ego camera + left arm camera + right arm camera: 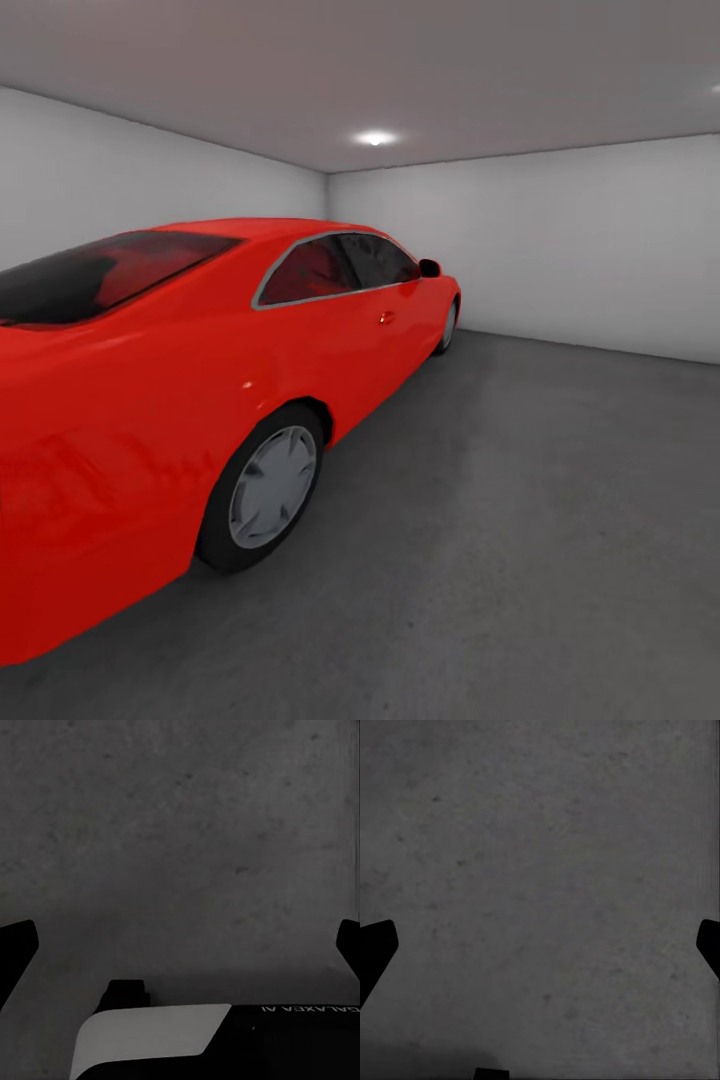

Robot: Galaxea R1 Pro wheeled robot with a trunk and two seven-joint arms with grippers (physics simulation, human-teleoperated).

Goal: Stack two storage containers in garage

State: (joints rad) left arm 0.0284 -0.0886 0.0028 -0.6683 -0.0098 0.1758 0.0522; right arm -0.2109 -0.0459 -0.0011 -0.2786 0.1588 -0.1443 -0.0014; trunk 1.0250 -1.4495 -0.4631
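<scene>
A: What lies nearest?

B: In the left wrist view, the left gripper [180, 941] has its two black fingertips at opposite edges, spread wide with nothing between them. Beyond them is the dark grey, speckled concrete floor [187, 832]. A white and black part of the robot's body [150, 1042], printed with reversed lettering, sits beside it.

A: And the other arm?

B: The right gripper [540, 941] is the same: black fingertips far apart, nothing held, above the same rough grey floor [540, 855].

A: What does the head camera see?

B: The garage. Closest, at the left, is the rear quarter of a glossy red coupe car [200, 380], with its black tyre and grey disc rear wheel [265, 488] resting on the floor [520, 520]. The car's body runs away from the camera, past the dark tinted side windows [340, 268] and a small black wing mirror [429, 268], to the front wheel [448, 327] near the far wall.

A: And further back?

B: Bare concrete stretches along the car's right side to the plain white walls [560, 240], which meet in a corner beyond the car's roof. Above is a grey ceiling [400, 70] with one round glowing ceiling light [375, 138].
</scene>
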